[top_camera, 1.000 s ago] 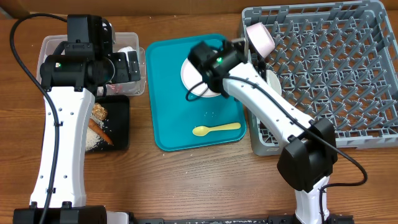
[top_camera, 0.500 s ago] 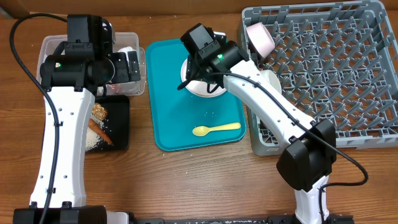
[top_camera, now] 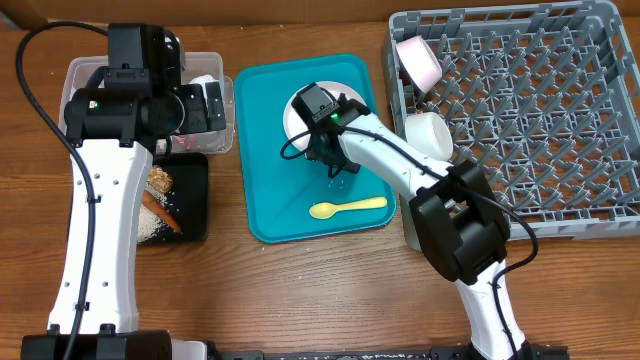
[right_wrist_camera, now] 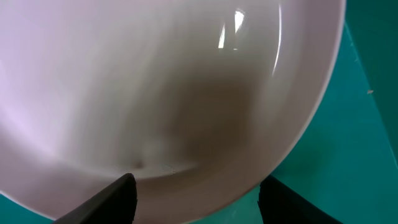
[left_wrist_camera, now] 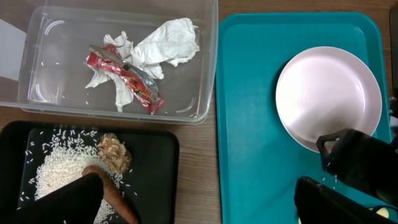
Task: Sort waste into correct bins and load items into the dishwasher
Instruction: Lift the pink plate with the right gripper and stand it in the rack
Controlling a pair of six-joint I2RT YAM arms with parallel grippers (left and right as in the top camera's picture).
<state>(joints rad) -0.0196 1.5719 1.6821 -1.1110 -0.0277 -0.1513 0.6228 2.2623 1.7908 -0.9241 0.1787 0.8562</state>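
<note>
A white-pinkish plate (top_camera: 298, 108) (left_wrist_camera: 328, 96) (right_wrist_camera: 155, 81) lies on the teal tray (top_camera: 270, 190). My right gripper (top_camera: 325, 140) (right_wrist_camera: 196, 202) is low at the plate's near rim. One finger (right_wrist_camera: 115, 199) is over the plate and the other over the tray, jaws apart. A pale yellow spoon (top_camera: 348, 207) lies nearer on the tray. My left gripper (top_camera: 200, 108) (left_wrist_camera: 205, 208) hangs wide open between the bins. The clear tub (left_wrist_camera: 25, 93) holds a red-and-white wrapper (left_wrist_camera: 134, 84) and white paper (left_wrist_camera: 168, 40). The black tray (left_wrist_camera: 161, 155) holds rice (left_wrist_camera: 56, 168), a brown lump (left_wrist_camera: 115, 152) and a carrot stick (left_wrist_camera: 118, 196).
The grey dish rack (top_camera: 540, 110) fills the right side. A pink bowl (top_camera: 418, 58) and a white cup (top_camera: 428, 132) stand at its left edge. Bare wood runs along the table's front.
My right gripper has swung left and toward the front and dropped onto the plate's near rim, and its jaws have narrowed. The left arm has not moved.
</note>
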